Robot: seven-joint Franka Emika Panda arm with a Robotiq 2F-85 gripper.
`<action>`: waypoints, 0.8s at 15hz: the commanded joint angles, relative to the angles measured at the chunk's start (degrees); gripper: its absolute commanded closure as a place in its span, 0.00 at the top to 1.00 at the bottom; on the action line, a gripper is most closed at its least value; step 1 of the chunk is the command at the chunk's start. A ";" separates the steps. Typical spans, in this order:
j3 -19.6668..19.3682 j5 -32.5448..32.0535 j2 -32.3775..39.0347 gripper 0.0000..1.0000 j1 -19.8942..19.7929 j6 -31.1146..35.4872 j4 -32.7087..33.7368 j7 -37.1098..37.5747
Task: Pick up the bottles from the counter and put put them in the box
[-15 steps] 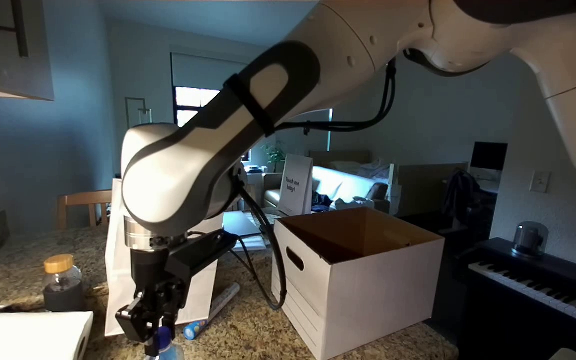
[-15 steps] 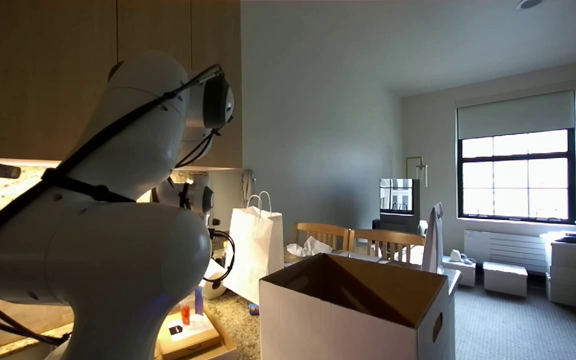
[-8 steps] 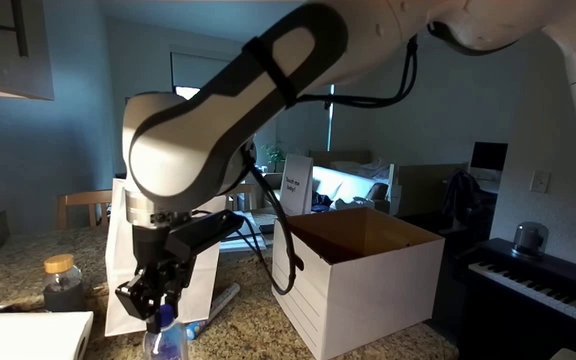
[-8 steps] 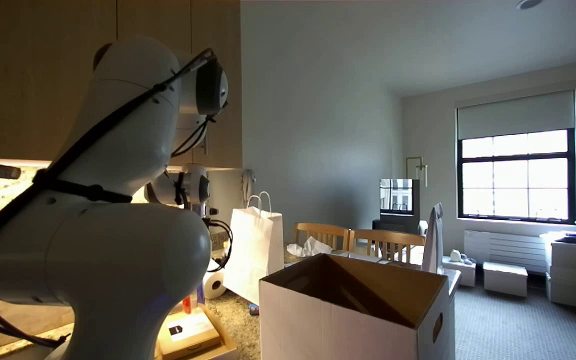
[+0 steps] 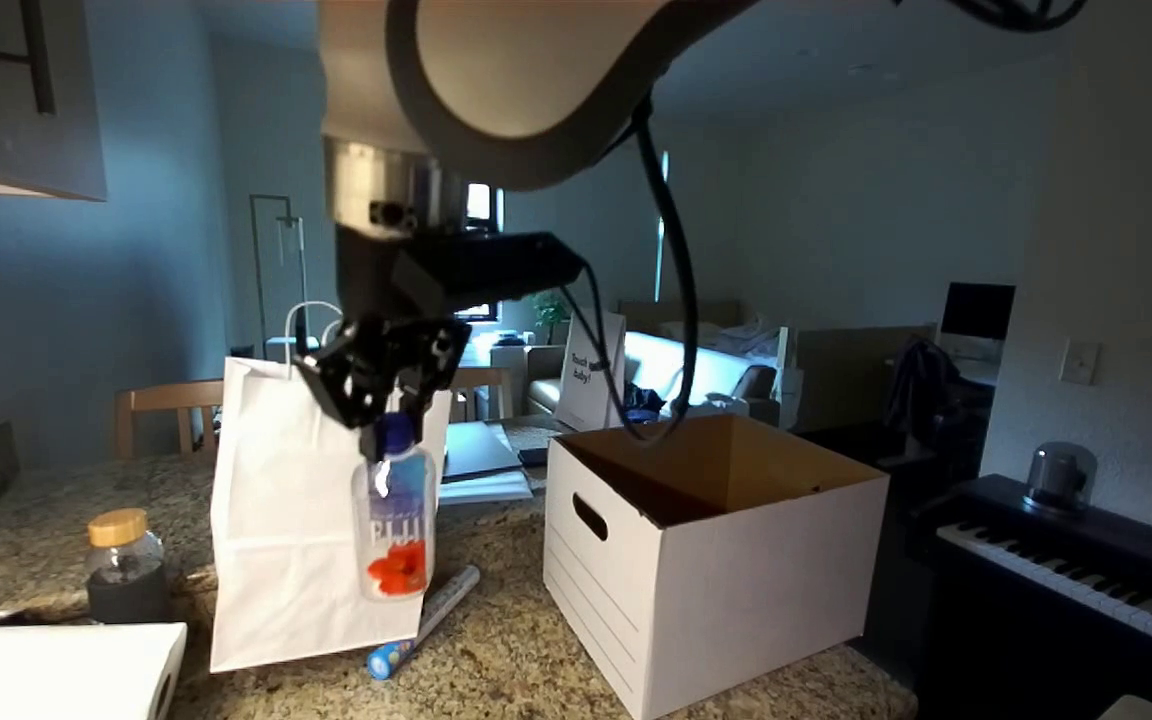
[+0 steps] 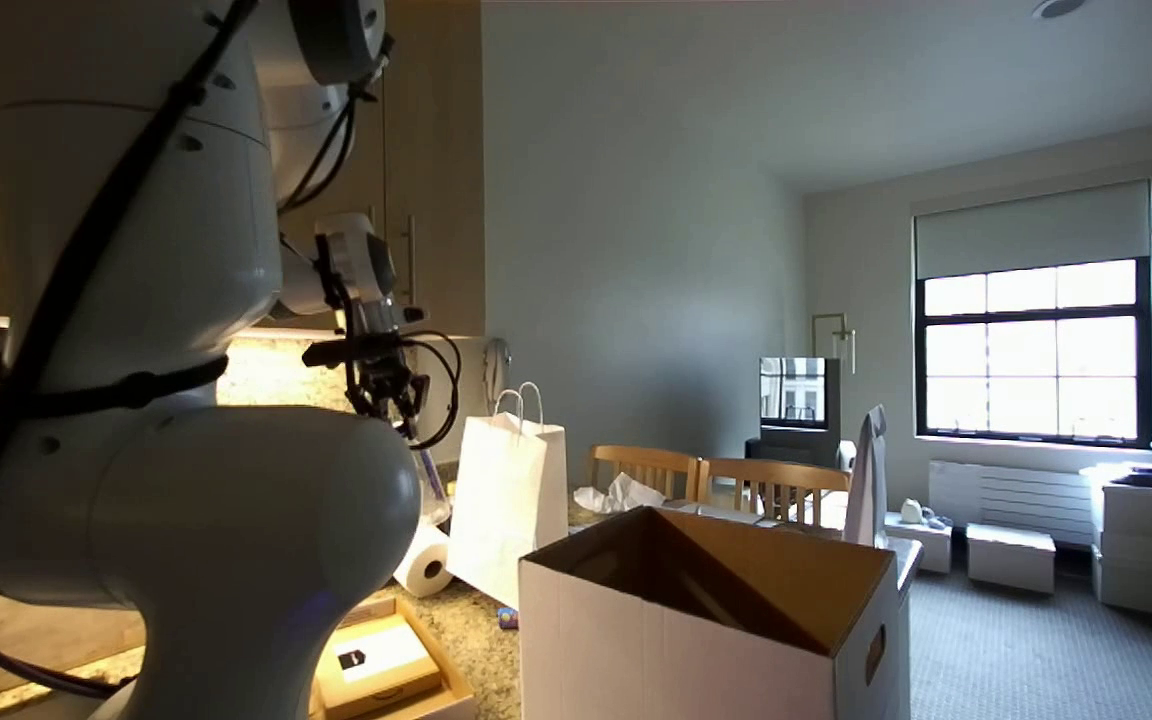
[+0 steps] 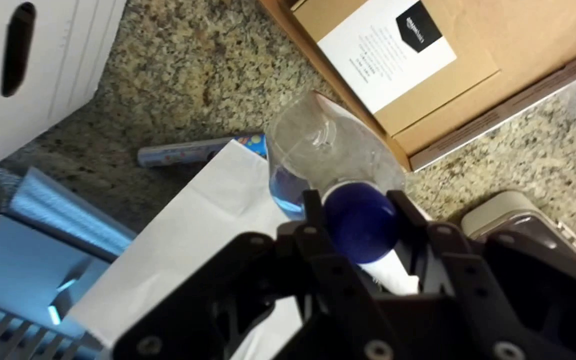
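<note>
A clear bottle (image 5: 394, 520) with a blue cap and an orange-red flower on its label hangs upright in the air over the counter (image 5: 496, 665), in front of the white paper bag. My gripper (image 5: 394, 432) is shut on its cap. In the wrist view the gripper (image 7: 355, 200) has a finger on each side of the cap, with the bottle (image 7: 323, 145) beyond it. The white box (image 5: 766, 590), open on top and brown inside, stands to the right, apart from the bottle. It also shows in an exterior view (image 6: 676, 650). A tan-lidded bottle (image 5: 126, 570) with a dark lower part stands at the left.
The paper bag (image 5: 276, 540) stands close behind the held bottle. A blue-ended tube (image 5: 446, 605) lies by its base. A shallow brown carton (image 7: 508, 30) holds a package. A paper roll (image 6: 426, 565) lies near the bag. A sign (image 5: 586, 370) stands behind the box.
My gripper has risen with the bottle held by its cap and moved somewhat toward the box. The bottle is now well above the counter. The box and bag have not moved.
</note>
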 commanded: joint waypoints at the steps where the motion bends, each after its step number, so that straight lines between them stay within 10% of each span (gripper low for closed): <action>1: 1.72 0.85 -14.02 0.15 -5.25 -5.02 -4.73 3.83; 12: -15.66 7.68 -32.87 0.15 -22.56 -21.90 -2.76 -12.18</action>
